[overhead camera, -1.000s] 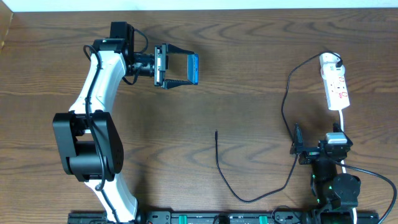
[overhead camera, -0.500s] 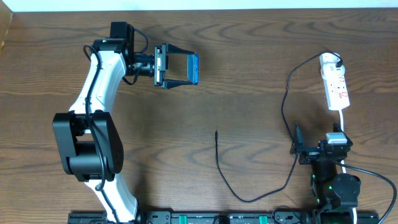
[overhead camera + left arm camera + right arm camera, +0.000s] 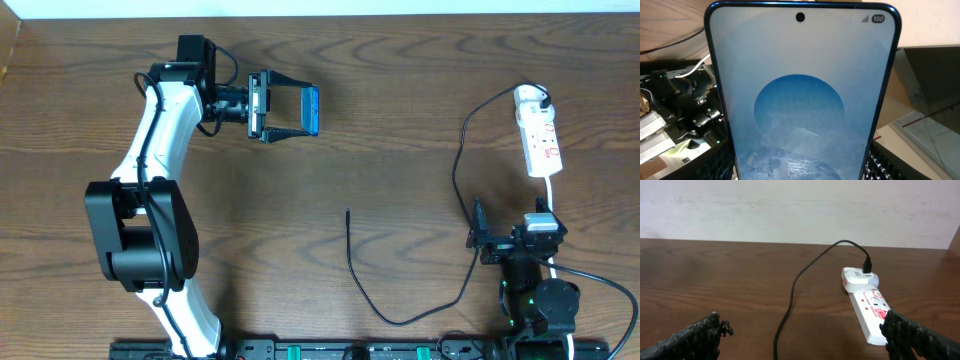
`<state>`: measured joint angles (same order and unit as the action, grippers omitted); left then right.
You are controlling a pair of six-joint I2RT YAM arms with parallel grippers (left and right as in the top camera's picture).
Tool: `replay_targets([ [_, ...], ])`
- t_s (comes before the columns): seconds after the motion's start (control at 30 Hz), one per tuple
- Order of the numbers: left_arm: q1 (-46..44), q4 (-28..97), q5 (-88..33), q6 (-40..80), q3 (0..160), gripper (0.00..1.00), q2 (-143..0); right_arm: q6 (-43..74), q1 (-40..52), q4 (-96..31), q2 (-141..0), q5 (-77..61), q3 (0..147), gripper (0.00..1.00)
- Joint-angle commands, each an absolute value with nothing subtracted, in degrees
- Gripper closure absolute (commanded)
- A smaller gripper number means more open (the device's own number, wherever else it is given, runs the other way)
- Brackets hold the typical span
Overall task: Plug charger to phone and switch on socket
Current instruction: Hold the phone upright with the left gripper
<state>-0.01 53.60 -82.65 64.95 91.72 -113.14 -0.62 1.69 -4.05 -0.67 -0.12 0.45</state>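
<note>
Nothing has shifted in the last second and both arms sit idle, so the task has not advanced; the left gripper [image 3: 306,111] clamps the slim, blue-screened, black-edged phone [image 3: 313,110] by its long sides, held on edge toward the far edge of the brown wooden worktop [image 3: 400,100], left of centre; the right gripper [image 3: 802,325] hangs wide open and empty by the near right corner; the thin black charger cable [image 3: 400,322] lies loose, its plug tip [image 3: 347,213] mid-worktop, well apart from the phone; the white, red-marked power strip [image 3: 540,135] rests by the right edge.
</note>
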Motion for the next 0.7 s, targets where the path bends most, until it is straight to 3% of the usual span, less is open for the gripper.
replay_targets([
  [0.0, 0.25, 53.69, -86.19, 65.67, 91.85, 0.93, -111.55, -0.25, 1.96, -4.23, -0.32, 0.51, 0.30, 0.01],
  [0.67, 0.25, 53.67, -86.00, 64.10, 91.85, 0.93, -111.55, -0.25, 1.96, -4.21, -0.32, 0.51, 0.30, 0.01],
])
